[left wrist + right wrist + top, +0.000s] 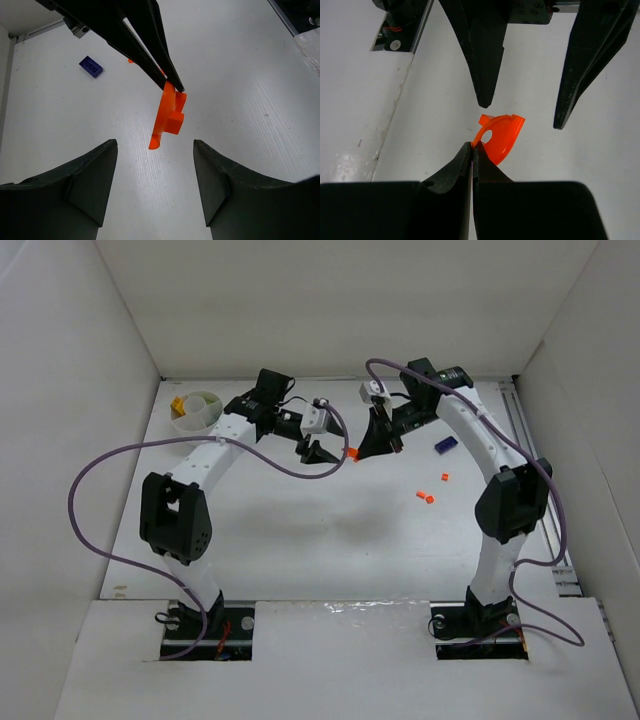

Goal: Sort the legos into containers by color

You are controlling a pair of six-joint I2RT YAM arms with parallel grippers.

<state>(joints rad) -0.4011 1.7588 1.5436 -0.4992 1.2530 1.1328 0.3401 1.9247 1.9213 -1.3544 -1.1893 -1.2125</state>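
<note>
White matte bench (300, 550), plain white walls (330, 300). Right tool (472, 147) pressed together, pinching orange lego (170, 112) mid-bench. Left tool (155, 142) spread, flanking it, not touching. Blue lego (446, 444) far right; white bowl (197, 410) far left.

L arm (215, 455) covers bowl (190, 424) edge; orange bits (427, 497) too sm. for shape.

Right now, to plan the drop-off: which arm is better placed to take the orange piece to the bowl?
Probably left: the left gripper, open, flanks the orange piece; the bowl is on its side.
</note>
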